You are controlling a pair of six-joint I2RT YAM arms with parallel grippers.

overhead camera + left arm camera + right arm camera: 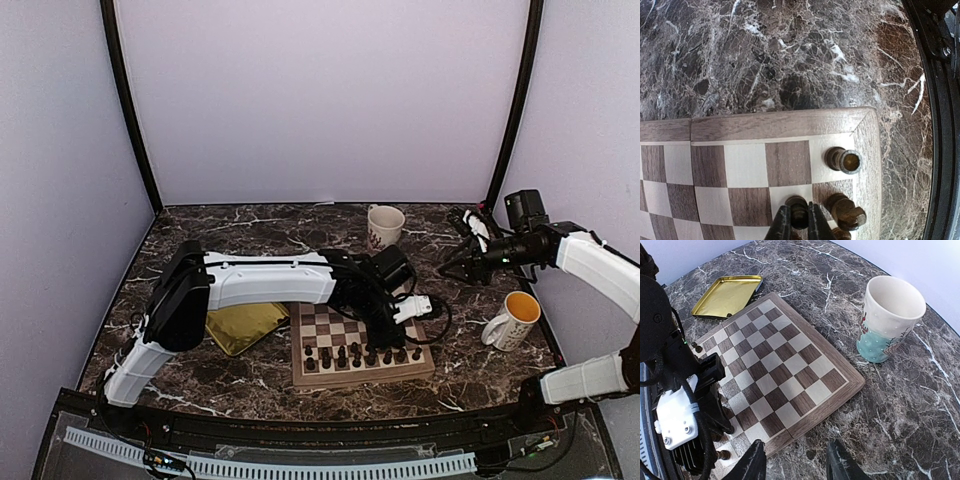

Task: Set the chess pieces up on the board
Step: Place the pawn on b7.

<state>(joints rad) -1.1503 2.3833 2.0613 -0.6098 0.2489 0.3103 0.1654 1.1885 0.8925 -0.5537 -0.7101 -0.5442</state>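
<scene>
From above, my left pincer (385,345) reached down over the chessboard's (326,324) near rows, where the chess pieces (355,355) stood lined up. My right pincer (450,265) hung off to the side, out of the way. At my left wrist, the fingers were pinched narrow on one small dark piece (799,209), upright over a cream square near the corner rook (844,160), probably to seat it squarely. At my right wrist, that pincer gaped wide and empty above the counter (900,405).

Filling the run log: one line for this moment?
left gripper: shut on chess piece, near board corner | right gripper: open, empty, above table
</scene>
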